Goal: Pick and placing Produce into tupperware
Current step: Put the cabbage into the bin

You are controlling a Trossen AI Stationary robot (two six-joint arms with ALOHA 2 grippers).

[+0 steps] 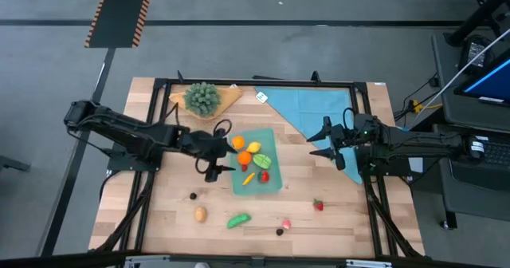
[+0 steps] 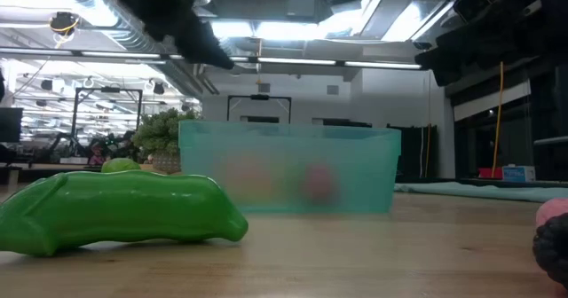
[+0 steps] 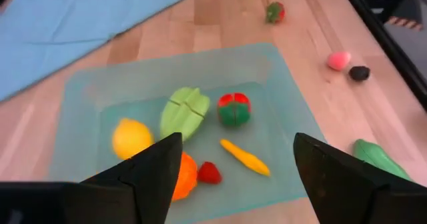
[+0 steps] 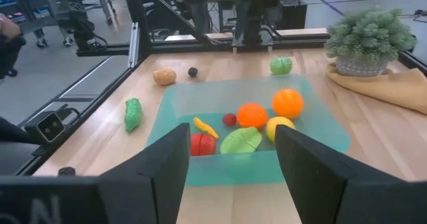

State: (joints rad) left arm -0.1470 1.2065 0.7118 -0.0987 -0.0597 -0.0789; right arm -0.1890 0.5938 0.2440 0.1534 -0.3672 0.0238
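The tupperware [image 1: 268, 183], a shallow teal container, sits mid-table and holds several pieces of produce: two orange fruits [image 3: 183, 176], a lemon [image 3: 131, 137], a green piece [image 3: 185, 111], a red-green piece [image 3: 233, 109], a carrot [image 3: 245, 157] and a small red piece [image 3: 209, 173]. My left gripper [image 1: 226, 159] hovers open over the container's left edge, with nothing between its fingers. My right gripper [image 1: 312, 146] hangs open to the container's right, above the edge of the blue cloth, also with nothing between its fingers. A pea pod [image 1: 238, 219], a potato [image 1: 200, 214] and a strawberry [image 1: 318, 205] lie loose on the table.
A pink piece [image 1: 286, 223] and two dark ones [image 1: 280, 231] [image 1: 193, 195] lie near the front. A green piece [image 4: 281, 65] lies left of the container. A bushy plant [image 1: 202, 97] sits on a tan cloth at the far left. The blue cloth [image 1: 319, 108] covers the far right.
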